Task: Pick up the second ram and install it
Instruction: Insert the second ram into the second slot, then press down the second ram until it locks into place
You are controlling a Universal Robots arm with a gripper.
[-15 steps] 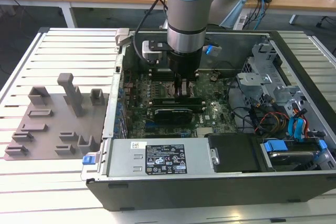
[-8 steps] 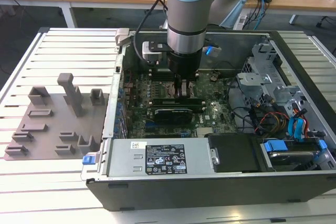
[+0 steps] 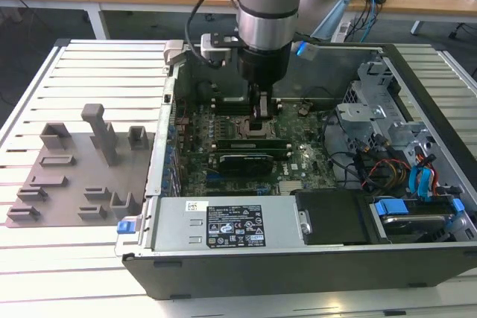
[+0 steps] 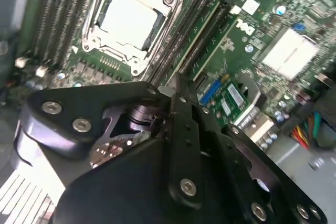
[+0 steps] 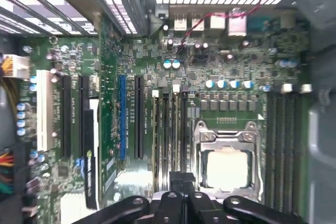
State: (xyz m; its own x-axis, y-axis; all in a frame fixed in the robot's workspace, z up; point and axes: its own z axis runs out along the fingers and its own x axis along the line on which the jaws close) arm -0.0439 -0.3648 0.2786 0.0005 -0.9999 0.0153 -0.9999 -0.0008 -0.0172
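Dark green and slim, the second ram (image 3: 250,141) lies seated on edge in a slot of the motherboard (image 3: 298,161) inside the open computer case (image 3: 313,258), its long axis running from the exterior view's left to the exterior view's right, just on the near side of the CPU socket (image 3: 242,126). The gripper (image 3: 260,115) hangs straight down from the arm (image 3: 268,5) over that spot, with its fingers (image 3: 258,121) drawn close together, tips right above the ram's middle; whether they touch the top edge cannot be told. In the second wrist view the black fingers (image 4: 181,108) meet in a narrow point directly over the row of memory slots (image 4: 197,35) beside the silvery CPU socket (image 4: 128,19), and a stick with a green board edge (image 4: 202,40) sits in one of those slots, running lengthwise away from the fingertips. In the first wrist view the fingers (image 5: 181,187) come together at the end of the long dark slots (image 5: 170,129), next to the socket (image 5: 227,163). On the slatted tabletop (image 3: 82,72) at the exterior view's left rests a grey plastic tray (image 3: 74,176).
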